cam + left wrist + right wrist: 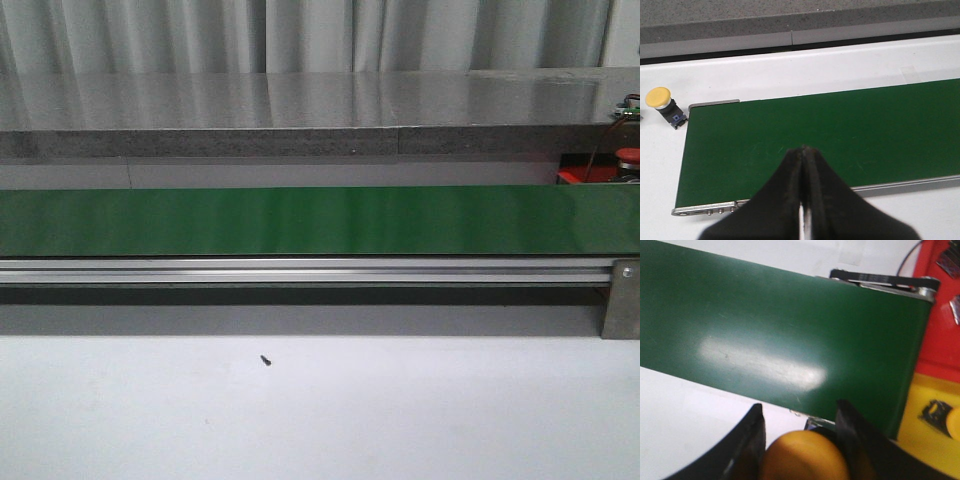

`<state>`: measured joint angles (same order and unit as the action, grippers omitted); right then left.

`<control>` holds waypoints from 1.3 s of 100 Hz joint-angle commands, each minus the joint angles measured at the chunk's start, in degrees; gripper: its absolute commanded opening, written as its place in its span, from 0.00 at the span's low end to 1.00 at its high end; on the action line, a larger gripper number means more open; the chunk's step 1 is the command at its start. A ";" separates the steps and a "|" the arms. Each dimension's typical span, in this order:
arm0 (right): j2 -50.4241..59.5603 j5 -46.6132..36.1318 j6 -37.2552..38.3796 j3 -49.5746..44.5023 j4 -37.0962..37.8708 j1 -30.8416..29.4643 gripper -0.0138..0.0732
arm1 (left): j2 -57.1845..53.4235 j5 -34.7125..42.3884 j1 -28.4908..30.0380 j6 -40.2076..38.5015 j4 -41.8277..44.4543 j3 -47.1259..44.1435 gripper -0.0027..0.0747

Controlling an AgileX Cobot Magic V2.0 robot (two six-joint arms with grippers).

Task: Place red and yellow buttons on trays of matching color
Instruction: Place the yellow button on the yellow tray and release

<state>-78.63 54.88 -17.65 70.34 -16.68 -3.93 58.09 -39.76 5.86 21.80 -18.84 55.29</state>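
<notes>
Between end effector [799, 427] fingers, seemingly yellow-domed button [805, 457]

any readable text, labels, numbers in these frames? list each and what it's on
None readable in any view.
Green belt, yellow button on the white surface, yellow button between the right gripper fingers: no print visible.
Dark roller bar at the belt's end: faint marks, too blurred to read.
Red tray and yellow tray: no lettering visible.
Left gripper: plain black.
</notes>
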 commanded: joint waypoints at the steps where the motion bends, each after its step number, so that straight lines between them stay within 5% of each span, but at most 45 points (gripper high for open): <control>1: 6.05 -1.11 -4.42 -3.38 -5.35 -5.95 0.52 | -1.06 3.64 -0.39 -0.12 -1.32 1.48 0.01; 18: 10.04 -3.94 -11.10 -11.59 -14.99 -17.00 0.52 | -1.06 3.64 -0.39 -0.12 -1.32 1.48 0.01; 38: 10.12 -8.13 -13.34 -15.65 -17.75 -22.18 0.52 | -1.06 3.32 -0.39 -0.12 -1.32 1.48 0.01; 70: 6.81 -18.53 -13.34 -21.32 -16.46 -24.07 0.52 | -1.06 3.24 -0.39 -0.12 -1.32 1.48 0.01; 130: -8.82 -24.04 -14.55 -21.55 -17.44 -23.96 0.52 | -1.06 3.36 -0.39 -0.12 -1.32 1.48 0.01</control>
<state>-87.62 32.62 -30.72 47.51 -31.86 -27.67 58.09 -39.76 5.86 21.80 -18.84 55.29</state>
